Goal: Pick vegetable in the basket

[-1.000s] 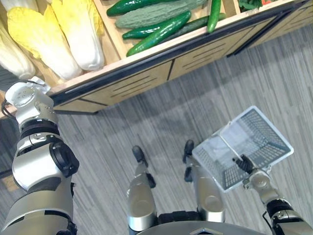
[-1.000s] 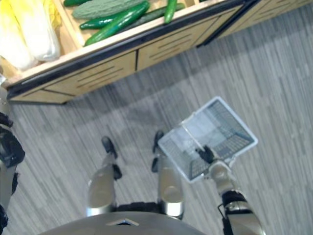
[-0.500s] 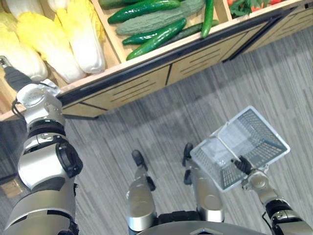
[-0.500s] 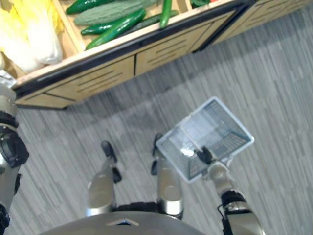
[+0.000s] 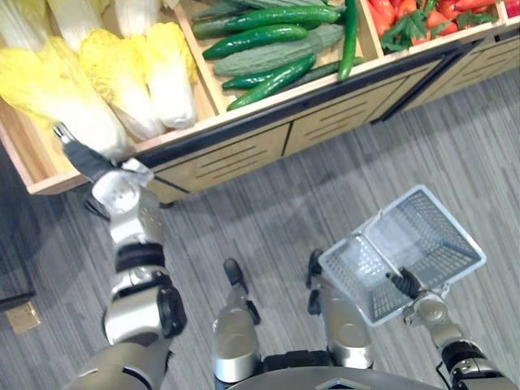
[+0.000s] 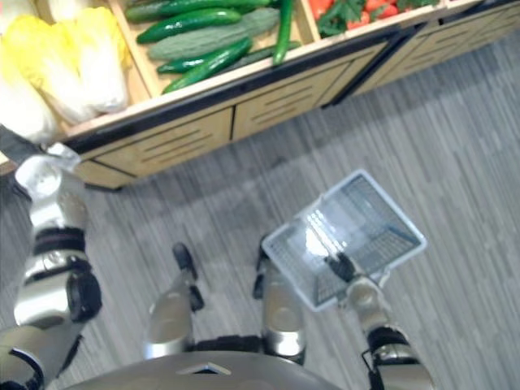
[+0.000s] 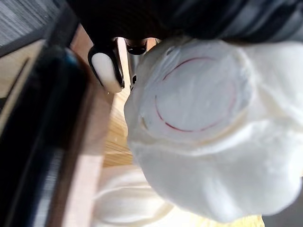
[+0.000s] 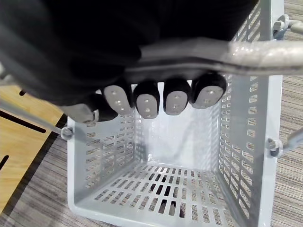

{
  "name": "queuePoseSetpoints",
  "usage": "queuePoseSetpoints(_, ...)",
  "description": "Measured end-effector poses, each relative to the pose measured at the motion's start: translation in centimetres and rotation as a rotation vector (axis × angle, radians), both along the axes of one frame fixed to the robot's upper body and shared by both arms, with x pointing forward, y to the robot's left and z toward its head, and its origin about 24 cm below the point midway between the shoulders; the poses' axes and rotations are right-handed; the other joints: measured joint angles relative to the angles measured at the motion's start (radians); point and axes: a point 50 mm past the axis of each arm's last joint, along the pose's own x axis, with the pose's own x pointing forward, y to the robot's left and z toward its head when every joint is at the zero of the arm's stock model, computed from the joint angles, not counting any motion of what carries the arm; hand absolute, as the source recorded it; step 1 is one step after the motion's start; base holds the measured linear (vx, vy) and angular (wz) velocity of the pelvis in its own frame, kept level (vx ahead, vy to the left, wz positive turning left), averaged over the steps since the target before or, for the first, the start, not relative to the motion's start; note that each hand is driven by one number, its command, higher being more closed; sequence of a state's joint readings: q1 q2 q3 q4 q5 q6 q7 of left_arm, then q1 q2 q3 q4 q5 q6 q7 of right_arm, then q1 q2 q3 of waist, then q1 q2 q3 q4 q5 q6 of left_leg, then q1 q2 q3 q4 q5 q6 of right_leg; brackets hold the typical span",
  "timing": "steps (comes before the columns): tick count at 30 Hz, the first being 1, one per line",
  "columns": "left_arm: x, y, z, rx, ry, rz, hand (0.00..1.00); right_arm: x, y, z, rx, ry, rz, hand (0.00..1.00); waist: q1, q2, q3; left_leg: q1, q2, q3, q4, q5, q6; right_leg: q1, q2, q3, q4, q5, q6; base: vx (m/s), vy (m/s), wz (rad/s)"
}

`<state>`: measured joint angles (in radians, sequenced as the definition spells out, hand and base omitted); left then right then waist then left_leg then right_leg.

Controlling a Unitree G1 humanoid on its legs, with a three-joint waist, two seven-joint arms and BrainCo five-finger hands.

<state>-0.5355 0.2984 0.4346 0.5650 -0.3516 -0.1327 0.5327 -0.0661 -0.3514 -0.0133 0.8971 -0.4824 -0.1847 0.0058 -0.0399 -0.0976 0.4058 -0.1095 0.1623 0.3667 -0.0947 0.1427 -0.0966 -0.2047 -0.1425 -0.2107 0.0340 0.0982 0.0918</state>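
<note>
My left arm is stretched up and to the left, and the left hand (image 5: 80, 154) sits at the front edge of the bench (image 5: 236, 150), in its leftmost compartment. It is against the stalk end of a yellow cabbage (image 5: 57, 97) that lies with its base toward me. In the left wrist view the white cut base of that cabbage (image 7: 199, 123) is pressed close under the hand's dark cover. A pale fingertip (image 7: 106, 71) shows in the narrow gap between the cabbage and the bench's wooden lip. I cannot tell whether the fingers have closed on the cabbage or only lie against it. There is little room on that side, since more cabbages lie packed just beside this one. A wooden divider (image 5: 207, 73) separates them from the cucumbers (image 5: 260, 36). Red vegetables (image 5: 439, 16) fill the compartment at the far right.

My right hand (image 5: 405, 284) hangs low on my right, with its fingers (image 8: 147, 99) curled round the handle (image 8: 236, 54) of the grey mesh basket (image 5: 443, 231). The basket tilts with its open top toward the camera, and its slotted bottom and walls are in plain sight. It hangs over the grey plank floor (image 5: 268, 211), well apart from the bench. A broad strip of open floor lies between the basket's rim and the bench front.
</note>
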Motion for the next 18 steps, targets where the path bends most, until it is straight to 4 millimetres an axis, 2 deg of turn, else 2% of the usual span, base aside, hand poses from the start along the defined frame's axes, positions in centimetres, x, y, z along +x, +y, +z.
queuePoseSetpoints(3,-1.3,-0.3,-2.4,-0.068,0.04,0.028,1.0,-1.0,-0.6,-0.3,-0.011,0.021,-0.025,1.0,0.013,0.017,-0.013,0.008,0.001,0.003,0.0,0.0,0.0,0.002,0.0,0.003,0.007,-0.001,-0.001,0.0,0.0,0.0)
queuePoseSetpoints(6,-2.7,0.0,-3.2,-0.105,0.025,0.09,1.0,-1.7,-1.1,-0.5,-0.016,0.036,-0.051,1.0,0.013,0.035,-0.037,0.008,0.001,0.004,0.0,0.0,0.0,0.002,0.0,0.002,0.011,-0.002,-0.002,0.0,0.0,0.0)
queuePoseSetpoints(10,-4.3,1.1,-2.3,-0.078,-0.04,0.152,1.0,-2.7,-1.2,-1.0,-0.016,0.065,-0.06,1.0,0.014,0.043,-0.079,0.008,0.002,0.004,0.0,-0.006,-0.008,0.003,0.001,0.005,0.003,-0.008,0.005,0.01,-0.003,-0.02)
queuePoseSetpoints(18,-5.0,1.7,-1.7,-0.09,-0.104,0.195,1.0,-3.7,-1.1,-1.6,-0.008,0.097,-0.074,1.0,0.014,0.042,-0.112,0.023,0.002,-0.002,0.0,-0.003,-0.004,0.029,0.001,-0.001,-0.013,-0.001,0.004,0.03,-0.001,0.02)
